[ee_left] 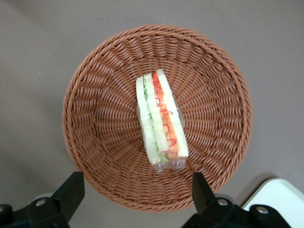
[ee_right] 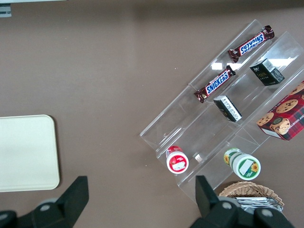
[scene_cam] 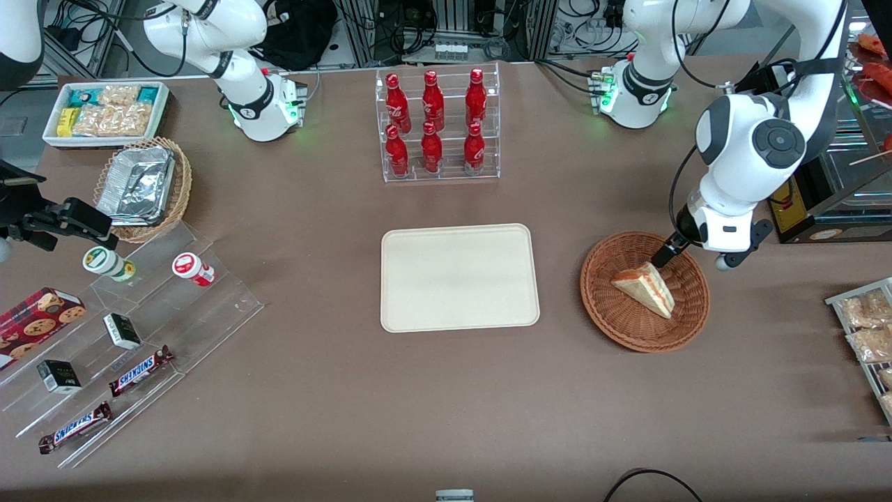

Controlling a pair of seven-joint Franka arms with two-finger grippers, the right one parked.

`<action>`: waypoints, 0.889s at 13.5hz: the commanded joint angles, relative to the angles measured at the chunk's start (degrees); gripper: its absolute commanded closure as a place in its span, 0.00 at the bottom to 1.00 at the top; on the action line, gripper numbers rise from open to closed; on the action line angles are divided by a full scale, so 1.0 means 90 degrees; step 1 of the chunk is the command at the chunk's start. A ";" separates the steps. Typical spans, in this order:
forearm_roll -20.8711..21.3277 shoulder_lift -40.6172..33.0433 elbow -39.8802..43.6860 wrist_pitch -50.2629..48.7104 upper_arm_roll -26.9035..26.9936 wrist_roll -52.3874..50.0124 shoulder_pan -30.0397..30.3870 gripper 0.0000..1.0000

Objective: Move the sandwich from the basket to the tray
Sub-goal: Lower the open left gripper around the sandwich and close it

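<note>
Front view shows the sandwich [scene_cam: 644, 289] lying in the basket [scene_cam: 601, 296], the tray [scene_cam: 460, 277] bare, and the gripper [scene_cam: 662, 256] above with fingers spread wide, holding nothing, so everything remains.

basket [ee_left: 99, 85]: woven wicker, reddish-brown, rough and ribbed
sandwich [ee_left: 161, 121]: soft pale bread under thin, shiny clear wrap
tray [scene_cam: 460, 277]: cream, smooth, matt
table [scene_cam: 334, 390]: brown, matt, even
gripper [ee_left: 135, 194]: above the basket, spread wide; fingers [ee_left: 71, 190] black, dull
rack [scene_cam: 439, 125]: clear glossy plastic
bottles [scene_cam: 432, 104]: glossy red
foil container [scene_cam: 136, 185]: crinkled shiny metal
</note>
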 commanded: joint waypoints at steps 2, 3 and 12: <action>0.0078 0.0529 -0.0025 0.0823 -0.0047 -0.0745 -0.0037 0.00; 0.0078 0.0627 -0.0005 0.0921 -0.0047 -0.0765 -0.0037 0.00; 0.0029 0.1351 0.0024 0.1576 -0.0067 -0.0930 -0.0047 0.06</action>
